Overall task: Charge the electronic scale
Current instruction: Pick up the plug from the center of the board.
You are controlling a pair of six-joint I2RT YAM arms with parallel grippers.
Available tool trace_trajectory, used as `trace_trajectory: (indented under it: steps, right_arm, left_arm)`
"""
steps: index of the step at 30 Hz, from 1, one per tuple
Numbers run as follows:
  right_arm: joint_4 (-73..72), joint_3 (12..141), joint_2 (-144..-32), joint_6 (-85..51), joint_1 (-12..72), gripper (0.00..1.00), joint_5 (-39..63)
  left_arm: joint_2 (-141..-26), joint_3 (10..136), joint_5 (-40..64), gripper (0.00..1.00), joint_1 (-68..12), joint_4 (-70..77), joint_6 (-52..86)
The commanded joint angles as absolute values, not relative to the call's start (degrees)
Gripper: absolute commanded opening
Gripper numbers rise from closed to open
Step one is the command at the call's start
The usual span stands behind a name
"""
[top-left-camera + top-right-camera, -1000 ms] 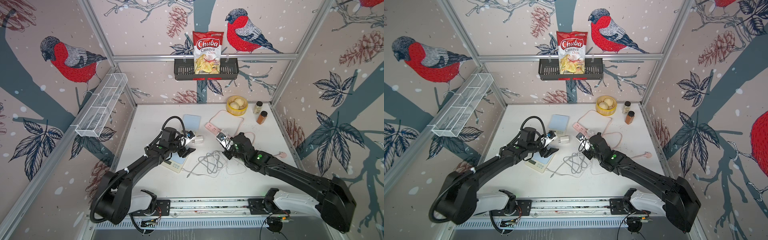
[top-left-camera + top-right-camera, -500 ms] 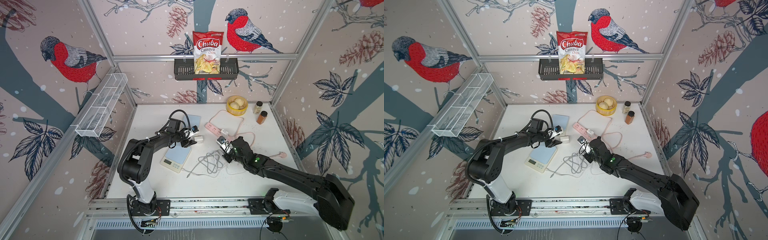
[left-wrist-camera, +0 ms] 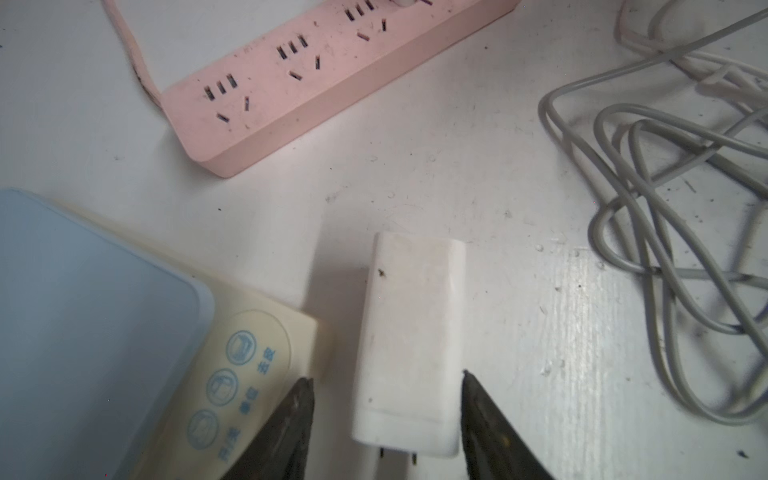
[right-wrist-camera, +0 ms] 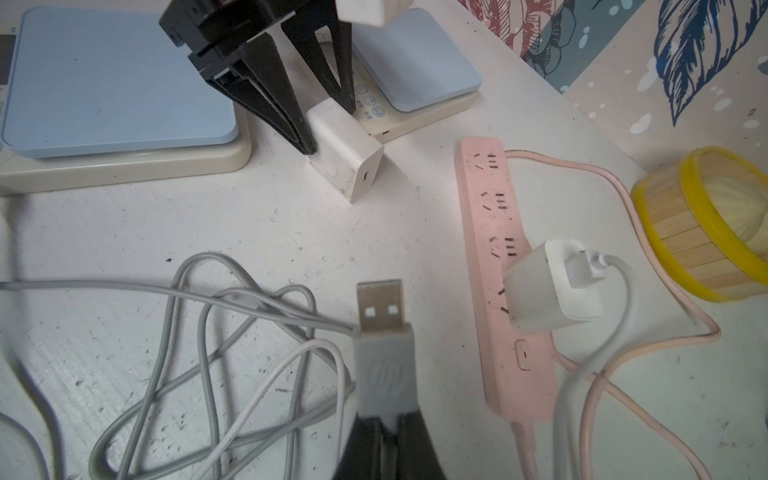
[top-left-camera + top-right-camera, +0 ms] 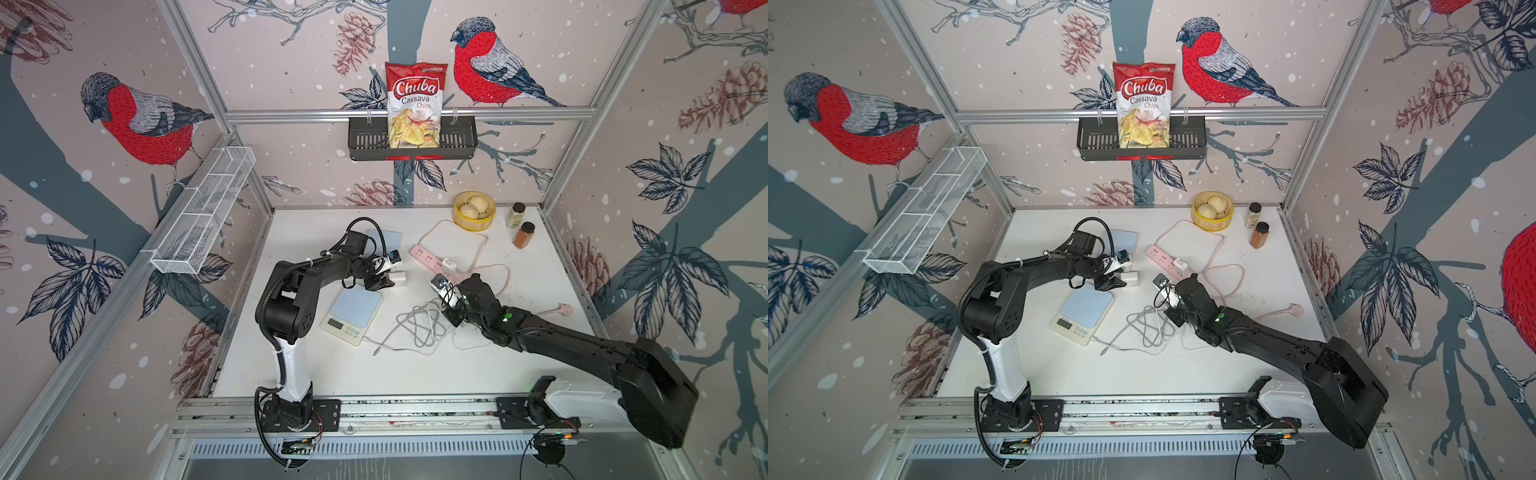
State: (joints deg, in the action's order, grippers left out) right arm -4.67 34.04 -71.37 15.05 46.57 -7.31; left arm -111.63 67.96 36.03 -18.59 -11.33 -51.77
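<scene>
On the white counter [image 5: 519,365], my left arm [image 5: 316,266] has swung off the near electronic scale [image 5: 353,311], where it hung a second ago. It has gone toward the rear, so its pincer [image 3: 385,376] now straddles the white charger block [image 3: 411,332], which lies flat just beside a second scale [image 3: 104,311]. Those jaws have been narrowing: one fingertip [image 3: 486,424] touches the block's edge, but the other shows a gap, so I call them released, not yet clamped. My right pincer [image 4: 388,419] stays clenched on the USB plug [image 4: 380,316] of the grey cable [image 5: 419,328], held near the pink power strip [image 5: 432,259] and somewhat lowered. The near scale sits between my arms, the cable's tangle just beside it. Whether the cable's small end is in the scale I cannot tell. I judge that gripping the block comes next, so plug and block can meet; nothing charges yet.
</scene>
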Motion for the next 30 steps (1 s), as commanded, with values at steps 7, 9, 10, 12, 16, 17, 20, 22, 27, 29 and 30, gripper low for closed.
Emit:
trace_trajectory:
  steps: [7,9,10,12,16,17,20,22,27,29,30]
  right_arm:
    - [-7.12,35.16,-73.72,15.30,46.49,0.00,-7.74]
    - [-7.05,35.07,-73.78,15.21,46.49,0.00,-7.72]
    - [-6.98,35.07,-73.83,15.16,46.44,0.00,-7.67]
    - [-6.87,35.07,-73.74,15.13,46.49,0.00,-7.66]
    - [-6.84,34.98,-73.75,15.12,46.43,0.00,-7.69]
    - [-6.81,34.88,-73.82,15.12,46.42,0.00,-7.77]
    - [-6.93,34.82,-73.83,15.07,46.40,0.00,-7.63]
    - [-7.03,34.87,-74.05,15.09,46.49,0.00,-7.63]
    - [-6.95,34.91,-74.44,15.11,46.48,0.00,-7.60]
    - [-6.88,34.89,-74.44,15.08,46.49,0.00,-7.67]
    - [-6.86,34.89,-74.35,15.11,46.49,0.00,-7.65]
  left_arm:
    - [-112.37,69.32,38.38,0.51,-18.54,-15.17,-56.89]
    - [-112.59,69.68,38.54,0.50,-18.47,-15.70,-57.26]
    - [-112.67,69.83,38.56,0.50,-18.46,-15.86,-57.45]
    - [-112.75,70.16,38.60,0.49,-18.48,-16.13,-57.52]
    - [-113.37,71.41,38.67,0.49,-18.46,-17.43,-58.09]
    - [-113.46,71.54,38.71,0.49,-18.51,-17.61,-58.18]
    - [-113.55,71.68,38.82,0.49,-18.61,-18.10,-58.75]
    - [-113.68,71.97,38.93,0.48,-18.65,-18.39,-58.93]
    - [-114.17,72.60,38.81,0.42,-18.81,-19.59,-59.58]
    - [-114.00,72.65,38.86,0.40,-18.81,-19.58,-59.68]
    - [-113.85,72.68,38.95,0.40,-18.82,-19.74,-59.72]
